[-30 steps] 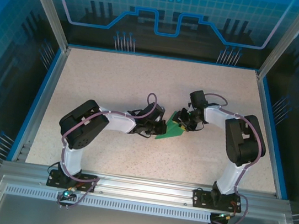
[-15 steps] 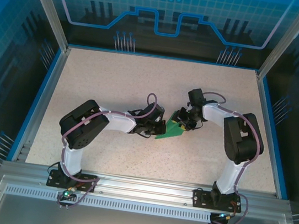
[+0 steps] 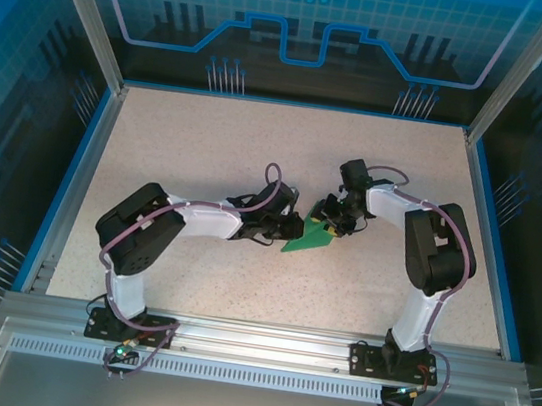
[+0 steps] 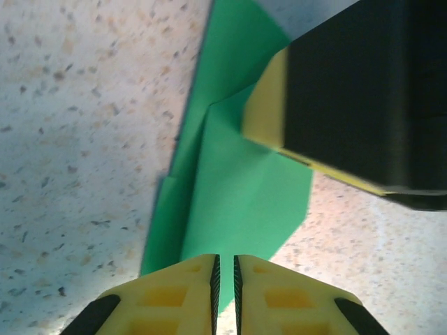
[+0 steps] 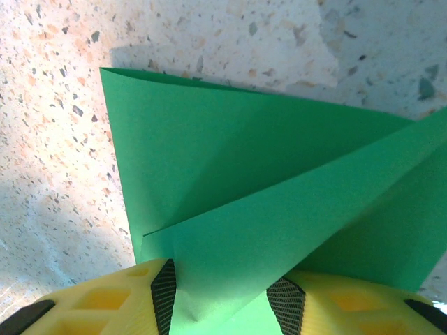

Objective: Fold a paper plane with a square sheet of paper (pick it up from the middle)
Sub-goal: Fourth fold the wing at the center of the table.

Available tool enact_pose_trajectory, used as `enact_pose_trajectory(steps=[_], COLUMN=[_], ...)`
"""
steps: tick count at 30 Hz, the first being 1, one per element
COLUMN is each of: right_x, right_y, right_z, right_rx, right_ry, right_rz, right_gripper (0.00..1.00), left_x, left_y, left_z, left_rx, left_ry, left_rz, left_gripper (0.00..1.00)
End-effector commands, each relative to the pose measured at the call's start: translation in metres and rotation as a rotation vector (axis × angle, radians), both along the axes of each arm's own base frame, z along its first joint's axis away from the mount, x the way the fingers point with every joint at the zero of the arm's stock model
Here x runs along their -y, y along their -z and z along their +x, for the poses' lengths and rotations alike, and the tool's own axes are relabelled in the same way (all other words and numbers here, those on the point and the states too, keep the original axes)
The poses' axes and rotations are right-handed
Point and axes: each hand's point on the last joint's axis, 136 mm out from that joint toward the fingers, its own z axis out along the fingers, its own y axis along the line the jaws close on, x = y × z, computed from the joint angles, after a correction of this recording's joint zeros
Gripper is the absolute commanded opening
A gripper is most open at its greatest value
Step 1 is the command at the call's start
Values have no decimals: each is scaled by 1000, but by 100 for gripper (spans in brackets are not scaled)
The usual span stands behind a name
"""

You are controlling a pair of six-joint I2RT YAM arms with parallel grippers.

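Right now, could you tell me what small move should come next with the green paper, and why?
Probably close the right claw. Its fingers stand apart with a flap of the creased paper between them, while the left claw, fingers nearly together, sits at the opposite side. A firm hold should steady the next crease.

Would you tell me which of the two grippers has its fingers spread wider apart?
The right gripper: its fingers stand well apart with the green paper between them, whereas the left gripper has fingers nearly together, leaving a thin slit.
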Motion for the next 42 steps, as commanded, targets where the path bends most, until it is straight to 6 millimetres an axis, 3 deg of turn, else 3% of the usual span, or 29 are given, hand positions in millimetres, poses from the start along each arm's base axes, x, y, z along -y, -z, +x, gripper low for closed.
enact_pose_trajectory(steps=[1,19,38,42], right_x=[51,51,52,45], right_y=[77,78,78,72], right_z=[-51,-52,-54,-49], right_rx=[-199,-216,-224,-202], right_ry=[1,-5,1,-5], right_rz=[-292,-311,-316,-266], right_gripper=[47,55,54,53], left_x=[1,24,13,10], left_y=[-8,9,41,46], left_z=[-1,9,6,3], left_rx=[28,9,-62,-79], left_ry=[0,55,30,27], left_rz=[-24,-44,51,68], left_gripper=[19,20,13,9])
